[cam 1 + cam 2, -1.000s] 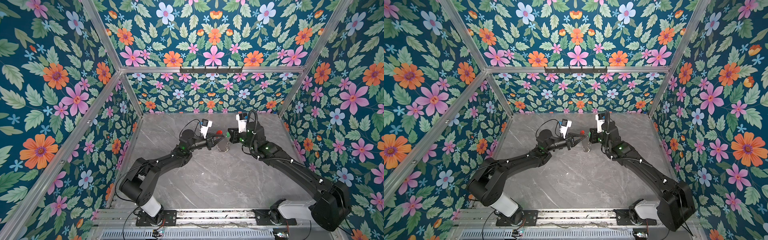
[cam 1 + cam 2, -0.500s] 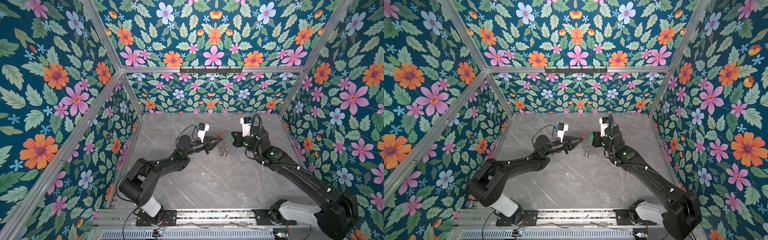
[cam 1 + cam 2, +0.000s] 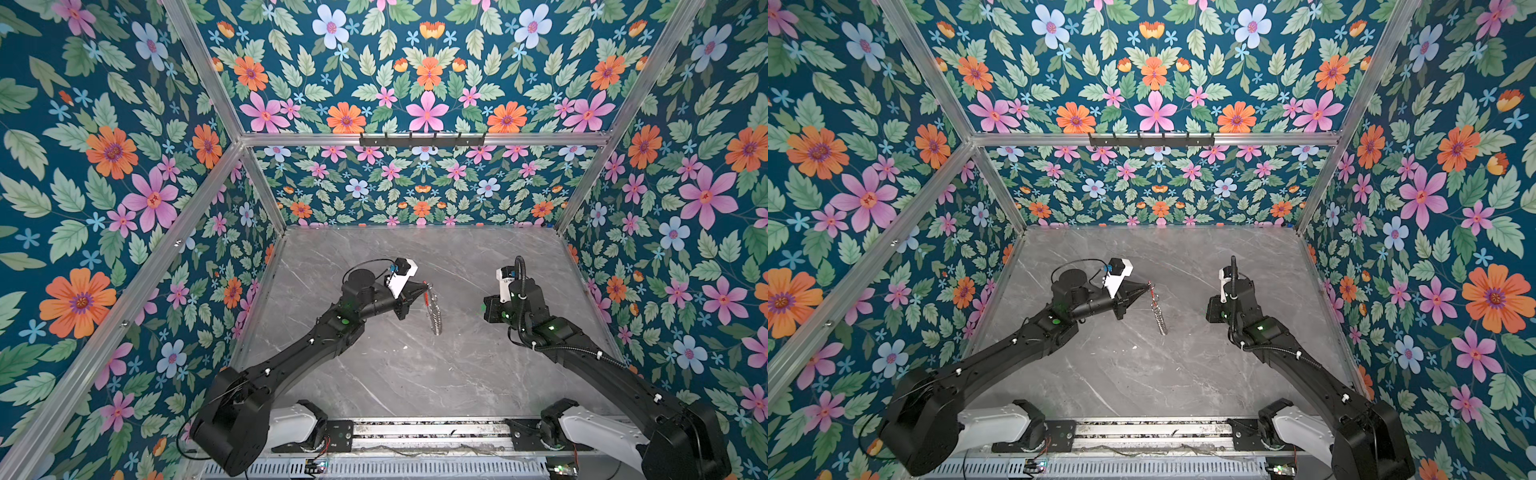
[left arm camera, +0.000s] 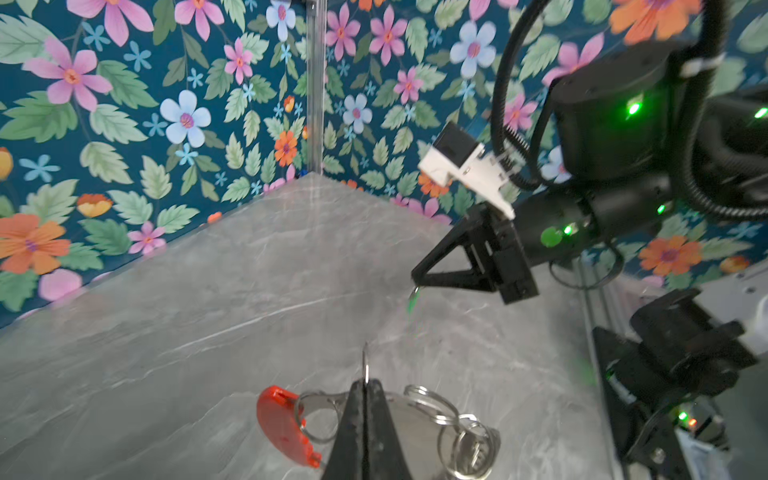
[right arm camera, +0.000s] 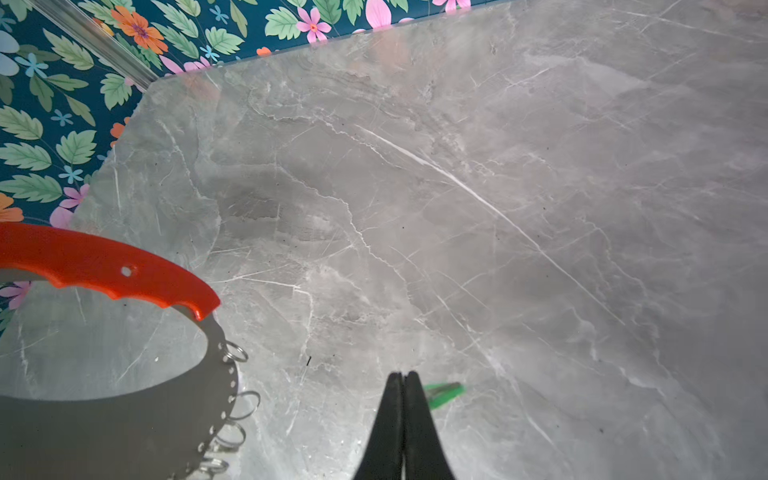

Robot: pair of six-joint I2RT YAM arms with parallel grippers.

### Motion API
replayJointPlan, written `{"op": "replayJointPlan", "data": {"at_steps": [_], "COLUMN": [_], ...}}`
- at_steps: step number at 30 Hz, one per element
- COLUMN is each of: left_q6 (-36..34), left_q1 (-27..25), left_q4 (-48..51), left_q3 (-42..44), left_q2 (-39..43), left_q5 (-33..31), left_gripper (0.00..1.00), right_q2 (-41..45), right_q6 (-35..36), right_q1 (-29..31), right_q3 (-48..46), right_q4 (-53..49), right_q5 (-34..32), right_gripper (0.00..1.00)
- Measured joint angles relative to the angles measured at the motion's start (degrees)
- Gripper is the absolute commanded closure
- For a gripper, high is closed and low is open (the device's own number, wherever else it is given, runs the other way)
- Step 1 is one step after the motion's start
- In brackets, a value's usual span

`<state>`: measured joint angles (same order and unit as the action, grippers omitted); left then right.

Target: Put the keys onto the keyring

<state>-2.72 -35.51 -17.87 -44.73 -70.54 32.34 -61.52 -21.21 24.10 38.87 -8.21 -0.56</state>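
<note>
The left gripper [image 4: 365,388] is clamped on one of the small silver loops of the keyring [image 4: 415,419], holding it off the table [image 3: 415,374] so that it hangs edge-on in both top views, its red arc [image 5: 104,266] near the grip. The right gripper [image 4: 417,277] is pinched tight on the key [image 5: 442,392], whose green head pokes out beside the closed tips (the dark shaft is too small to make out). Key and ring are well apart, with bare table between them. Both pickups look done, and the real work is left: bringing the key across and threading it onto one of the small silver loops [image 5: 244,405], none of which carries it yet.
</note>
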Motion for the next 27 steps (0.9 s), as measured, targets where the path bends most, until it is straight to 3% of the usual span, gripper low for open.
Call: {"op": "replayJointPlan", "data": {"at_steps": [5,10,19,27], "left_q6": [-9.4,-12.7,-10.6,-8.0], "left_q1": [-0.1,-3.8,-9.9,-11.3], "left_q4": [18.3,27.8,29.7,27.1], "left_q3": [-5.8,-12.8,-26.4,-31.6], "left_q2": [-1.0,-11.4,-34.0,-43.2], "left_q5": [-6.1,-11.6,-16.0,-16.8], "left_gripper": [1.0,1.0,1.0,1.0], "right_q2": [-0.2,-0.9,-0.7,-0.1], "right_q6": [0.0,0.0,0.0,-1.6], "right_q1": [-1.2,-2.1,-4.9,-6.6], "right_q3": [-1.3,-1.5,-3.8,-8.9], "right_q4": [1.0,2.6,5.9,10.9], "right_q5": [-0.6,-1.0,-1.1,-2.7], "right_gripper": [1.0,1.0,1.0,1.0]}}
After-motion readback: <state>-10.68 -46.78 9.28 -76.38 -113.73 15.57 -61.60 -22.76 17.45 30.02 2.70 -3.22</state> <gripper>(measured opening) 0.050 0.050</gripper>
